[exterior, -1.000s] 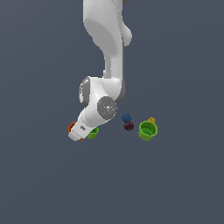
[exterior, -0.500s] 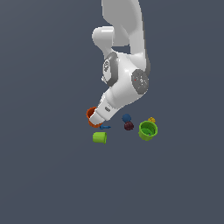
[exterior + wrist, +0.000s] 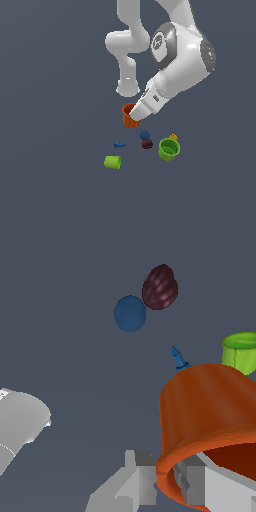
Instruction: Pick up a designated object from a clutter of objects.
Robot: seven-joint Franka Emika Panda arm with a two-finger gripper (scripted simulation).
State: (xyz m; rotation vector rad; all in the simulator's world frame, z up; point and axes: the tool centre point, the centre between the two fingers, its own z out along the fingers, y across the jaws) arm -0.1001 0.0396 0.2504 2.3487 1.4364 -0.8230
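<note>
I've got the orange-red ribbed cup (image 3: 130, 115) pinched by its rim: in the wrist view one finger (image 3: 220, 488) sits inside the dark red mouth, the other (image 3: 131, 483) outside the wall, so my gripper (image 3: 135, 116) is closed narrow on the cup wall. In the exterior view the cup looks clear of the floor, hanging above and behind the rest of the clutter, mouth tilted toward my wrist.

To do this step well, imo: keep squeeze steady, lift straight, no quick wrist twists. A rim pinch on one wall only means the cup can pivot or slip if I swing. Keep it tilted as is rather than re-orienting mid-air.

Cup itself: orange-red outside w/ faint vertical ribs, flared lip, darker red inside, tapering toward the base. Roughly the size of the larger green cup (image 3: 169, 149).

Below, well apart from my cup: blue ball (image 3: 144, 134) touching or just beside the dark maroon ball (image 3: 147, 144), small blue peg-like bit (image 3: 119, 145), small lime-green cup (image 3: 112, 162) lying on its side, yellow bit (image 3: 173, 136) just behind the larger green cup. None of them touch what I hold, so the path up looks free
</note>
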